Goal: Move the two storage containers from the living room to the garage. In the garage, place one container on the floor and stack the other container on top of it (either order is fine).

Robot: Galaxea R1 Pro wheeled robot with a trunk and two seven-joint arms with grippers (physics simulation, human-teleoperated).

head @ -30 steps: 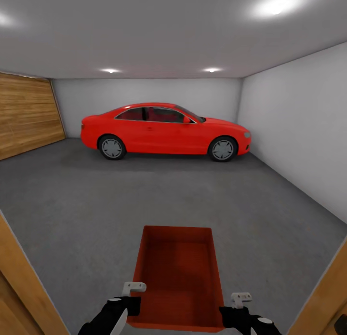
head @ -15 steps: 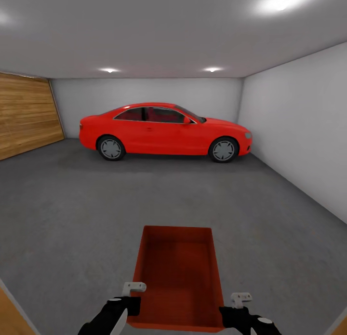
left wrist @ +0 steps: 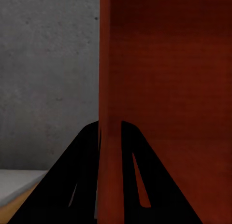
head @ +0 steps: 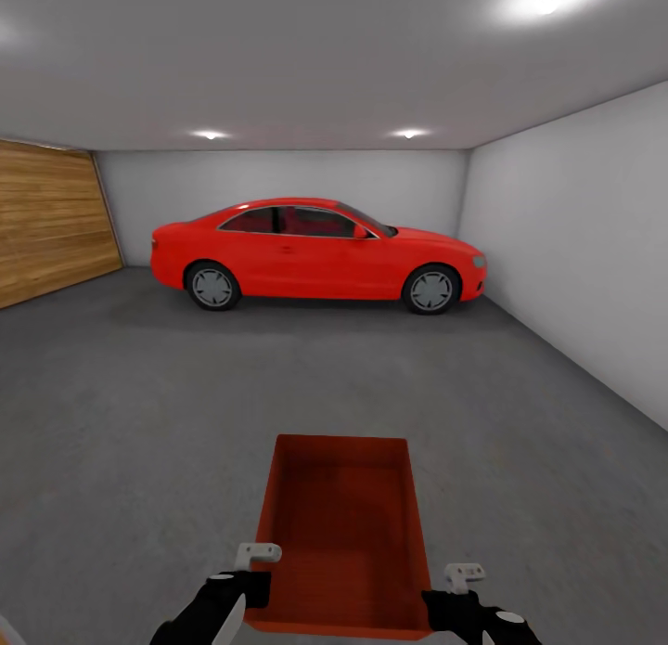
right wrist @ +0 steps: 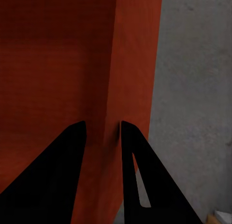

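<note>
Doorframe slid out of view as you rolled in — both grippers, left (head: 243,597) and right (head: 453,600), clamped the box (head: 341,534) walls over the floor (head: 139,422).

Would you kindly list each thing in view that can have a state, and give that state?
Container: open-topped, empty, held above the floor by both grippers.
Left gripper: shut on the container's wall, one finger on each side.
Right gripper: shut on the container's opposite wall.
Car: parked by the far wall, doors closed.
Garage door: closed.
Ceiling lights: on.
</note>
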